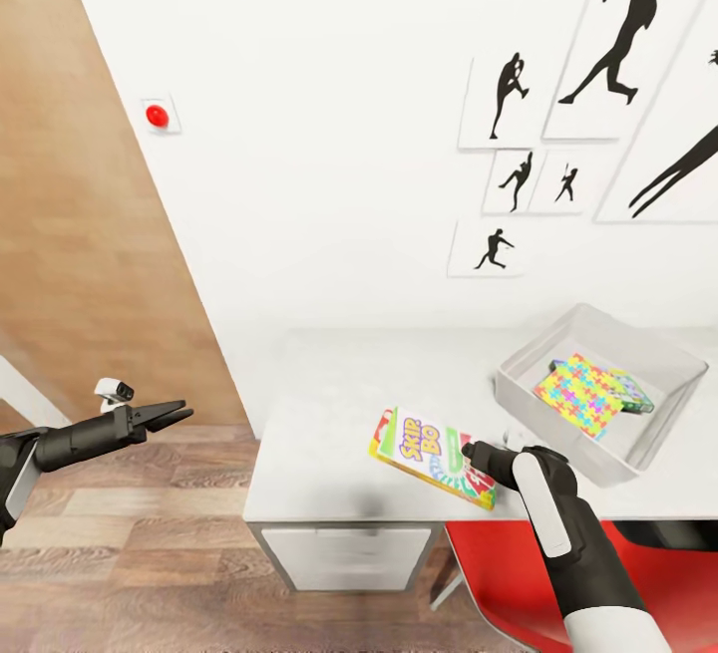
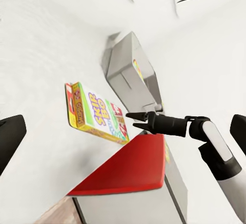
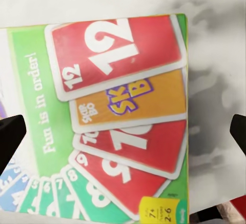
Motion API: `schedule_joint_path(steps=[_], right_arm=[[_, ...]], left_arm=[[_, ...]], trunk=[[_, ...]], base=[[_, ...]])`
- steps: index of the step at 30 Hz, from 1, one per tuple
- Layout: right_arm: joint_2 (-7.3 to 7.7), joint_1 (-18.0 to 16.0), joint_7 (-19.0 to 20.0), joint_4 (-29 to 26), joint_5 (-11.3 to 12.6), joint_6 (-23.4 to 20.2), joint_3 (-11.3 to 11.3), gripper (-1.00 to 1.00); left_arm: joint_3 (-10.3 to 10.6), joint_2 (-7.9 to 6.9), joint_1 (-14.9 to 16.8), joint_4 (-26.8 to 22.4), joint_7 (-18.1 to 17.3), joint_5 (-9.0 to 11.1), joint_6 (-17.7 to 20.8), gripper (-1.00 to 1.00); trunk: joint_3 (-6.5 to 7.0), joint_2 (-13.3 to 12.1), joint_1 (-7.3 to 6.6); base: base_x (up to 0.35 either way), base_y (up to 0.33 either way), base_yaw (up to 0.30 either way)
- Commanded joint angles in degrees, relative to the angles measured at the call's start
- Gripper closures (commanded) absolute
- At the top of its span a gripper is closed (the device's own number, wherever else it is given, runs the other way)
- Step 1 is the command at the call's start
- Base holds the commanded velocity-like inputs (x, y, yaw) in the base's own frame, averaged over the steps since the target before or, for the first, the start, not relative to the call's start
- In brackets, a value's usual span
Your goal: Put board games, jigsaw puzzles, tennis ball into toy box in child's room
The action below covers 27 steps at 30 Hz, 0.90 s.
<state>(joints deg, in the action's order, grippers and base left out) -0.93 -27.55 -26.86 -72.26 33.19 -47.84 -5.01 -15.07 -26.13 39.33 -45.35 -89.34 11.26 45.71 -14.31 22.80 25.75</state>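
- The SKIP-BO board game (image 1: 432, 457) is lying flat on the pale grey table (image 1: 329, 404), near its front edge, just beside the toy box (image 1: 598, 389) but apart from it.
- The right gripper (image 1: 469, 451) is sitting at the box's near end; in the left wrist view its fingers (image 2: 137, 115) are standing parted beside the board game, gripping nothing. Whether they are touching the card cannot be told.
- In the right wrist view the box's printed face (image 3: 118, 116) is lying directly ahead, with the two dark fingertips (image 3: 11, 134) showing wide apart at either side.
- The left gripper (image 1: 170, 416) is hanging over the wooden floor (image 1: 130, 523), well apart from the table, its fingers wide apart and empty.
- The toy box, a grey open tray on the table, is holding a colourful jigsaw puzzle (image 1: 581, 392) lying tilted inside.
- A red chair (image 1: 499, 573) is standing under the table's front edge.
- Black silhouette pictures (image 1: 618, 45) are hanging on the white wall (image 1: 329, 135).
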Motion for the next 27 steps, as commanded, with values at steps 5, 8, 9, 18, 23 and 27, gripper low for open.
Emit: schedule_joint_path(steps=[5, 8, 9, 18, 23, 27], right_arm=[[-0.04, -0.1, -0.2, -0.1, 0.9, -0.2, -0.1, -1.0], [-0.08, -0.1, -0.1, -0.2, 1.0, -0.2, -0.1, -1.0], [-0.08, -0.1, 0.0, -0.2, 1.0, -0.2, -0.1, -1.0], [-0.18, 0.0, 0.0, -0.2, 1.1, -0.2, -0.1, -1.0], [-0.21, 0.0, 0.1, -0.2, 1.0, -0.3, 0.0, -1.0], [-0.21, 0.0, 0.1, -0.2, 1.0, -0.3, 0.3, -1.0]], left_arm=[[0.0, -0.05, 0.0, 0.0, -0.2, 0.0, 0.6, -1.0], [0.0, -0.03, 0.0, 0.0, -0.2, 0.0, 0.6, -1.0], [0.0, -0.02, 0.0, 0.0, -0.2, 0.0, 0.6, -1.0], [0.0, -0.02, 0.0, 0.0, -0.2, 0.0, 0.6, -1.0], [0.0, 0.01, 0.0, 0.0, -0.2, 0.0, 0.6, -1.0], [0.0, 0.02, 0.0, 0.0, -0.2, 0.0, 0.6, -1.0]], trunk=[[-0.56, 0.1, 0.03], [-0.69, 0.1, 0.03], [-0.71, 0.1, 0.03], [-0.76, 0.1, 0.03], [-0.77, 0.1, 0.03], [-0.77, 0.1, 0.03]], base=[[0.0, 0.0, 0.0], [0.0, 0.0, 0.0], [0.0, 0.0, 0.0], [0.0, 0.0, 0.0], [0.0, 0.0, 0.0], [0.0, 0.0, 0.0]])
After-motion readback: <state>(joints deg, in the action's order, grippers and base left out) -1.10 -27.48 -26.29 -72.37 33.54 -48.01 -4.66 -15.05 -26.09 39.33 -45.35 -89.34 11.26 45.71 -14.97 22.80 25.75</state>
